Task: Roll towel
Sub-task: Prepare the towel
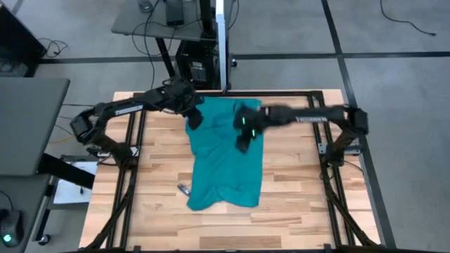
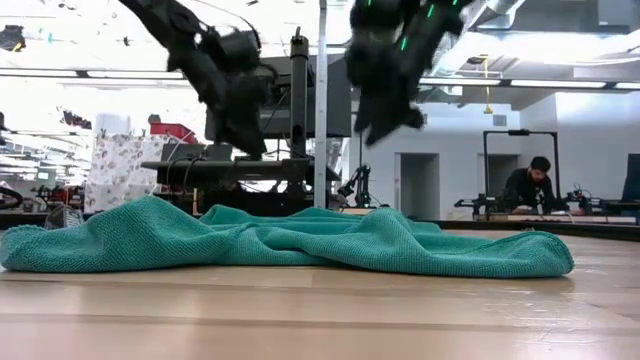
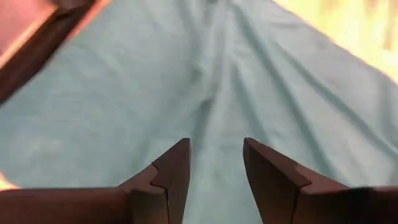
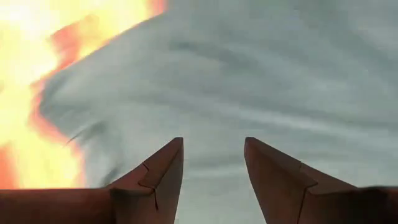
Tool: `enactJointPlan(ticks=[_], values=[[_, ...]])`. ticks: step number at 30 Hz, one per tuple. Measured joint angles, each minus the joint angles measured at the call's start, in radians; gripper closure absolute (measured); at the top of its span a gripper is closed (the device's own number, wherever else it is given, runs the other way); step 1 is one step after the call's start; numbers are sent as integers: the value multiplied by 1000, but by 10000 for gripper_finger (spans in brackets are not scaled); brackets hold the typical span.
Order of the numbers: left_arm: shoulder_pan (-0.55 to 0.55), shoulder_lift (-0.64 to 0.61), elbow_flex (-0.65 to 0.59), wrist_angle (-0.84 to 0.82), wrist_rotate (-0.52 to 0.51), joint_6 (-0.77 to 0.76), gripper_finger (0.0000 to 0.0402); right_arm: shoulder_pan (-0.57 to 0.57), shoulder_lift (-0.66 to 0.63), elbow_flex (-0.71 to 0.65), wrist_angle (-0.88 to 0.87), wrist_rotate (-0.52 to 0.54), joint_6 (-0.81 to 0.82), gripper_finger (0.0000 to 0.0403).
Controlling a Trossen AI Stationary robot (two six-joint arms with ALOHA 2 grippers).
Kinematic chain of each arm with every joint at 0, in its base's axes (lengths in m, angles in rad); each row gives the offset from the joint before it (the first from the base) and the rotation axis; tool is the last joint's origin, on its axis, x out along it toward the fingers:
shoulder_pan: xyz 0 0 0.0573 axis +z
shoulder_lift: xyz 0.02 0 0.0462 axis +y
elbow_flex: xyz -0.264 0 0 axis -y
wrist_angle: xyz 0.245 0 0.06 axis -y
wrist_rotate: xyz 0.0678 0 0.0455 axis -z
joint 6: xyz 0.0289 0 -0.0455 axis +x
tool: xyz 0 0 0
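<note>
The teal towel (image 1: 226, 156) lies spread lengthwise on the wooden table, wrinkled, from the far edge toward the near edge; in the low view it is a low rumpled heap (image 2: 300, 245). My left gripper (image 1: 193, 121) hovers above the towel's far left part, open and empty; its wrist view shows cloth below the fingers (image 3: 214, 146). My right gripper (image 1: 242, 144) hovers above the towel's far right part, open and empty, with cloth below it (image 4: 214, 146). In the low view both grippers (image 2: 245, 140) (image 2: 385, 125) hang clear above the towel.
A small dark object (image 1: 184, 190) lies on the table beside the towel's near left corner. Black frame rails (image 1: 133, 161) (image 1: 330, 169) run along both sides of the table. Bare wood (image 1: 295, 211) lies near and right of the towel. A person sits far off in the room (image 2: 530, 185).
</note>
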Motion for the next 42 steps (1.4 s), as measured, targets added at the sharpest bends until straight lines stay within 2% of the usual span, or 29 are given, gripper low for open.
enactJointPlan(ticks=[6, 9, 11, 16, 22, 25, 34, 42], values=[[-214, -103, 0, -218, 26, -54, 270, 340, 40, -116, 112, 153, 64, 239], [-367, -106, 0, -291, 27, -92, 270, 442, 86, -149, 175, 237, 171, 239], [-462, -93, -7, -272, 26, -170, 270, 474, 119, -154, 227, 271, 209, 239], [-635, -32, -15, -158, 9, -360, 270, 494, 227, -154, 257, 280, 258, 239], [-813, 60, -20, -191, -217, -486, 270, 454, 262, -148, 264, 283, 297, 239], [-888, 104, -43, -107, -272, -555, 270, 446, 239, -153, 249, 285, 293, 239], [-938, 220, -66, 260, -281, -710, 258, 439, 219, -153, 255, 286, 314, 239], [-989, 332, -66, 245, -248, -758, 223, 448, 219, -152, 256, 286, 316, 239]])
